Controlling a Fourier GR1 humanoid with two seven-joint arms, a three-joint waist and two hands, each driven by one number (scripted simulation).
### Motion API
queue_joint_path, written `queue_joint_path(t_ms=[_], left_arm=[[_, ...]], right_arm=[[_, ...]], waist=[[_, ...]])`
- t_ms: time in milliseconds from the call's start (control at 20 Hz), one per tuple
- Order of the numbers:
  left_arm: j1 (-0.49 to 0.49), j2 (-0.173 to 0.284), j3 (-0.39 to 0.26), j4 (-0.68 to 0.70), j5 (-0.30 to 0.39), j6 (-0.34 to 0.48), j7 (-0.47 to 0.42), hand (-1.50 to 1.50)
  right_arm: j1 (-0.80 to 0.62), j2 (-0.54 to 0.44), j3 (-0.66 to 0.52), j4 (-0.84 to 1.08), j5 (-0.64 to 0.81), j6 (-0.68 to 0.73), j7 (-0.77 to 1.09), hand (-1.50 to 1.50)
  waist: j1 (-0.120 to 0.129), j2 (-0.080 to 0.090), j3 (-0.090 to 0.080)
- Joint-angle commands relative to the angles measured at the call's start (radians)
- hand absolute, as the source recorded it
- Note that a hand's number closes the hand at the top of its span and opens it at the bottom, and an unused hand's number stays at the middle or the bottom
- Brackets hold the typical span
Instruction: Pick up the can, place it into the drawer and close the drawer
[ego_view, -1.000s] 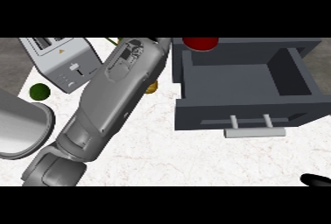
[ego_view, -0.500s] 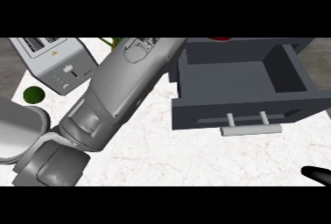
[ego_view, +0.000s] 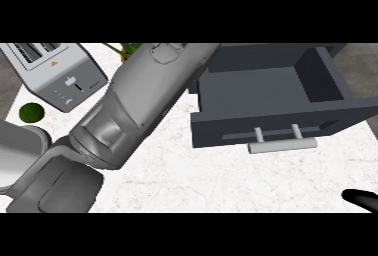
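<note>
The dark grey drawer (ego_view: 221, 95) stands open at the right of the head view, its pale bar handle (ego_view: 282, 145) facing me, and no can shows inside it. No can is in sight anywhere. My left forearm (ego_view: 140, 105) stretches from the lower left up to the picture's top, where its hand is cut off from view. Only a black tip of my right hand (ego_view: 362, 199) shows at the lower right corner, well below the drawer.
A silver toaster (ego_view: 55, 72) stands at the upper left. A small green round thing (ego_view: 31, 112) lies below it, and a grey rounded body (ego_view: 15, 150) sits at the left edge. Plant leaves (ego_view: 125, 48) peek out at the top. The counter (ego_view: 221, 180) is white marble.
The left forearm has reached farther up and right, so its hand is now out of view. The red can at the top has passed out of sight. The drawer sits slightly farther left in the picture.
</note>
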Motion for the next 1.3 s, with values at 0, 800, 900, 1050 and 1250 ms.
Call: queue_joint_path(t_ms=[0, 800, 900, 1050, 1250], left_arm=[[-0.017, 0.000, -0.069, 0.009, 0.043, 0.091, 0.007, -1.50], [-0.060, 0.000, -0.027, 0.092, 0.158, 0.127, -0.093, -1.50], [-0.028, 0.000, -0.050, 0.050, 0.188, 0.131, -0.103, -1.50], [-0.053, 0.000, -0.019, 0.062, 0.205, 0.119, -0.128, -1.50], [-0.046, 0.000, -0.046, 0.060, 0.223, 0.152, -0.111, -1.50]], right_arm=[[-0.034, -0.017, 0.007, 0.031, 0.009, 0.003, 0.002, -1.50], [-0.089, -0.130, 0.090, 0.042, 0.221, 0.067, -0.109, -1.50], [-0.164, -0.174, 0.102, 0.140, 0.266, 0.080, -0.148, -1.50], [-0.199, -0.175, 0.195, 0.174, 0.436, 0.042, -0.173, -1.50], [-0.201, -0.182, 0.278, 0.242, 0.581, 0.017, -0.221, -1.50]], waist=[[-0.014, 0.002, 0.001], [-0.010, 0.016, 0.000], [-0.002, 0.016, 0.000], [0.019, 0.018, -0.001], [0.031, 0.004, -0.001]])
